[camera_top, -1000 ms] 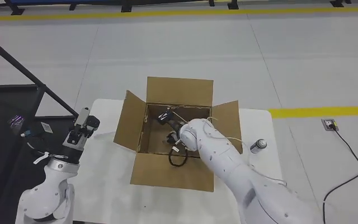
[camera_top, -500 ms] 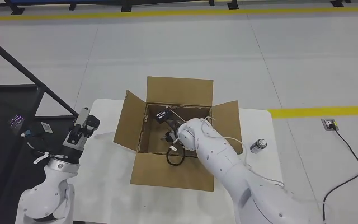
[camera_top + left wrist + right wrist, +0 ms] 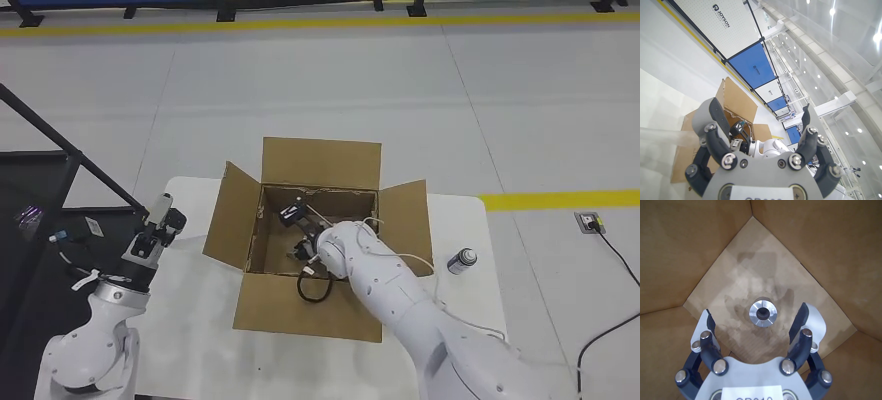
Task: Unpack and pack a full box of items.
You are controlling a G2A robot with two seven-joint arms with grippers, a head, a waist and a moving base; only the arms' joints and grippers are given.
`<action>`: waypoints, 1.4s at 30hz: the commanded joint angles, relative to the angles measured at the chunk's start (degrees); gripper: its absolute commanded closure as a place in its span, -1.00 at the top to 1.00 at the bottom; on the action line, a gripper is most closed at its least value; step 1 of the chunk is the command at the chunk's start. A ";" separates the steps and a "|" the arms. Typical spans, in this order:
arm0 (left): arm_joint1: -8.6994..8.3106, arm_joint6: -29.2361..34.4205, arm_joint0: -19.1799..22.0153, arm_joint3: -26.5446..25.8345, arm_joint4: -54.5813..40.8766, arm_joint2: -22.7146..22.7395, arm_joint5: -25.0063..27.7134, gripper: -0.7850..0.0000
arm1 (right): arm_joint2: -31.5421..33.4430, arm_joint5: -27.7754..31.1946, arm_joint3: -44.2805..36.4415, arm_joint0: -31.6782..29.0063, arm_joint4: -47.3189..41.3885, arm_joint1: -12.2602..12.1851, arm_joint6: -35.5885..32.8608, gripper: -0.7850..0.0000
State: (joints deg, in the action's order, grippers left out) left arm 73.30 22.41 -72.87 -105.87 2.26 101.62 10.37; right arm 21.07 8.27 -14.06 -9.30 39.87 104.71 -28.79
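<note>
Upright on the bare floor of the open cardboard box (image 3: pixel 280 305), clear of every wall with room all round: a silver metal cylinder (image 3: pixel 763 313). Above it, down between the box walls, the right gripper (image 3: pixel 756 310), fingers spread wide to either side and gripping nothing. Out past the left flap, at the left edge of the table (image 3: pixel 190 300), the left gripper (image 3: pixel 761 108), likewise wide apart and empty; right of the box, alone on the tabletop, a silver can (image 3: pixel 461 261).

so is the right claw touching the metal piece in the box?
Apart. The right wrist view shows the right claw open, its pads either side of the metal piece, with bare box floor between.
</note>
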 commanded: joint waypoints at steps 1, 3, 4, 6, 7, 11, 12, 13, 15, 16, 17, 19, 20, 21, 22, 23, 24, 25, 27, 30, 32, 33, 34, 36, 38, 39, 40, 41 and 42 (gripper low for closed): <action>-0.07 -0.20 -0.30 -0.10 0.46 -0.31 0.17 1.00 | 0.08 -1.06 0.11 -0.38 0.50 0.07 0.19 1.00; -0.14 -0.50 -0.50 -0.18 0.68 -0.43 0.23 1.00 | 0.06 -2.19 -0.04 -0.64 1.19 0.24 0.06 1.00; -0.17 -0.63 -0.60 -0.19 0.72 -0.48 0.18 1.00 | 0.10 -2.49 0.08 -0.71 1.44 0.29 0.16 1.00; -0.24 -0.96 -0.71 -0.31 0.78 -0.52 0.06 1.00 | 0.27 -2.53 0.33 -0.79 1.74 0.37 0.40 0.71; -0.27 -1.08 -0.77 -0.37 0.77 -0.56 0.03 1.00 | 0.37 -2.46 0.48 -0.80 1.86 0.41 0.52 0.38; -0.38 -1.87 -0.97 -0.55 0.93 -0.64 -0.17 1.00 | 0.84 -2.10 1.11 -0.82 2.22 0.50 1.31 -0.89; -0.41 -2.02 -1.00 -0.59 0.98 -0.66 -0.22 1.00 | 0.95 -1.97 1.20 -0.82 2.29 0.53 1.37 -0.94; -0.44 -2.17 -1.01 -0.62 0.93 -0.68 -0.17 1.00 | 1.04 -1.70 1.25 -0.80 2.43 0.55 1.51 -0.95; -0.50 -2.40 -0.97 -0.54 0.85 -0.73 -0.31 1.00 | 1.23 -1.31 1.47 -0.73 2.65 0.58 1.56 -1.00; -0.54 -2.44 -0.91 -0.54 0.86 -0.78 -0.40 1.00 | 1.35 -1.19 1.57 -0.68 2.73 0.59 1.60 -1.00; -0.56 -2.61 -0.86 -0.51 0.78 -0.82 -0.40 1.00 | 1.55 -0.81 1.65 -0.63 2.60 0.59 1.77 -1.00; -0.62 -2.75 -0.75 -0.34 0.60 -0.92 -0.41 1.00 | 1.89 -0.07 2.03 -0.42 2.59 0.52 2.18 -1.00; -0.65 -2.82 -0.70 -0.27 0.58 -0.97 -0.41 1.00 | 2.06 0.13 2.19 -0.31 2.58 0.47 2.41 -1.00; -0.68 -2.86 -0.65 -0.21 0.57 -1.01 -0.40 1.00 | 2.25 0.31 2.33 -0.18 2.57 0.42 2.72 -1.00; -0.72 -2.88 -0.59 -0.13 0.55 -1.03 -0.39 1.00 | 2.39 0.58 2.41 -0.02 2.64 0.35 3.01 -1.00; -0.76 -2.89 -0.51 -0.06 0.53 -1.04 -0.40 1.00 | 2.47 0.99 2.41 0.19 2.88 0.27 3.33 -1.00; -0.80 -2.89 -0.41 0.01 0.50 -1.04 -0.42 1.00 | 2.47 1.78 2.32 0.43 3.28 0.17 3.59 -1.00; -0.84 -2.91 -0.31 0.08 0.46 -1.05 -0.46 1.00 | 2.54 2.88 2.25 0.63 3.51 0.03 3.86 -1.00; -0.91 -2.92 0.02 0.14 0.40 -1.16 -0.52 1.00 | 2.80 6.58 1.80 1.28 3.89 -0.41 5.42 -1.00; -1.00 -2.91 0.68 0.27 0.31 -1.49 -0.69 1.00 | 2.81 11.20 1.03 2.19 5.39 -1.24 6.31 -1.00; -1.07 -2.80 1.22 0.41 0.33 -1.86 -0.69 1.00 | 2.95 12.88 0.14 2.70 6.37 -1.91 7.48 -1.00; -1.09 -2.75 1.51 0.55 0.33 -2.09 -0.72 1.00 | 2.97 13.39 -0.28 2.81 6.99 -2.29 7.79 -1.00; -1.12 -2.72 1.83 0.67 0.42 -2.33 -0.72 1.00 | 3.03 13.56 -1.04 2.86 7.55 -2.67 8.01 -1.00; -1.18 -2.43 2.47 1.01 0.45 -2.89 -0.74 1.00 | 3.55 12.87 -2.78 2.53 7.80 -3.50 7.39 -1.00; -1.23 -2.12 3.12 1.35 0.41 -3.46 -0.83 1.00 | 4.33 11.28 -6.00 2.05 8.03 -4.52 7.01 -1.00; -1.26 -1.94 3.46 1.49 0.47 -3.75 -0.88 1.00 | 4.74 10.32 -7.78 1.51 8.33 -5.20 6.70 -1.00; -1.30 -1.73 3.81 1.58 0.63 -4.03 -0.82 1.00 | 5.17 8.69 -9.96 0.96 8.90 -5.96 5.93 -1.00; -1.33 -1.55 4.12 1.69 0.69 -4.32 -0.82 1.00 | 5.65 6.97 -13.04 0.20 9.56 -6.79 5.08 -1.00; -1.36 -1.38 4.42 1.76 0.76 -4.56 -0.76 1.00 | 6.24 5.71 -16.86 -0.84 10.36 -7.81 4.05 -1.00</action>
State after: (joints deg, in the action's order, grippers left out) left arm 71.97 20.84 -68.78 -104.20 2.94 97.35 9.55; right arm 26.69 15.76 -26.38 -9.07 49.37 98.01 -23.57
